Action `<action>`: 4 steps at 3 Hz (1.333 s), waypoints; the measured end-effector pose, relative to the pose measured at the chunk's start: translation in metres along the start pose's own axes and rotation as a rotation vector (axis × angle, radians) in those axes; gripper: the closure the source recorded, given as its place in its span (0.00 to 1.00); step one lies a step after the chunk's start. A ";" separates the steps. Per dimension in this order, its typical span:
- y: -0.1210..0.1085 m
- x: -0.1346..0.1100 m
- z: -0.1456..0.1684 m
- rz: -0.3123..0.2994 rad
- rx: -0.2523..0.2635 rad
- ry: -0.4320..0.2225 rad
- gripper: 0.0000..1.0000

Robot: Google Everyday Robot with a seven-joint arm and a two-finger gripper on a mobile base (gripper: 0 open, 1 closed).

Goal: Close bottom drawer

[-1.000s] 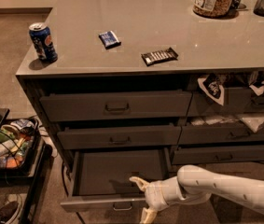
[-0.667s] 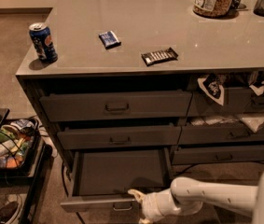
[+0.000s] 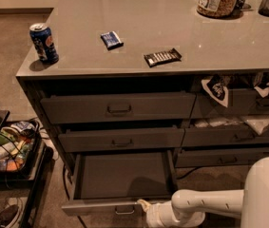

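Dark-grey bottom drawer [image 3: 122, 175] stands pulled out at the foot of the left-hand stack. Its inside is bare, and a small pull handle [image 3: 124, 210] is centred on its slim front. A white arm [image 3: 205, 204] reaches in from the lower right. The end effector [image 3: 144, 206] is at the drawer front, just right of the handle; it is wide open. A blue can [image 3: 43, 42] stands on the tabletop [image 3: 172, 23].

The bottom drawer [image 3: 120, 175] is matt dark grey (bare, smooth inside), the countertop [image 3: 172, 13] glossy, and the gripper [image 3: 144, 206] at the drawer's front looks smooth off-white plastic.
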State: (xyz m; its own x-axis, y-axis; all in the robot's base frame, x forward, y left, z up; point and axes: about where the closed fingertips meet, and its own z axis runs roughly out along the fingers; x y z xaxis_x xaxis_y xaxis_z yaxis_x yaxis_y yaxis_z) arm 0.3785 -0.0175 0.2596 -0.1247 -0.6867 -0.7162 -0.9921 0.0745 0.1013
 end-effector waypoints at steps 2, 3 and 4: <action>-0.015 0.009 0.001 -0.023 -0.006 0.006 0.00; -0.034 0.018 -0.003 -0.056 -0.007 0.037 0.00; -0.046 0.026 -0.009 -0.058 0.017 0.098 0.00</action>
State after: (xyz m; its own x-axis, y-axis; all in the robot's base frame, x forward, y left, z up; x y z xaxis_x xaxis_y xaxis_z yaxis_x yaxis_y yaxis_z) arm 0.4209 -0.0452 0.2430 -0.0660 -0.7576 -0.6494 -0.9978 0.0444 0.0496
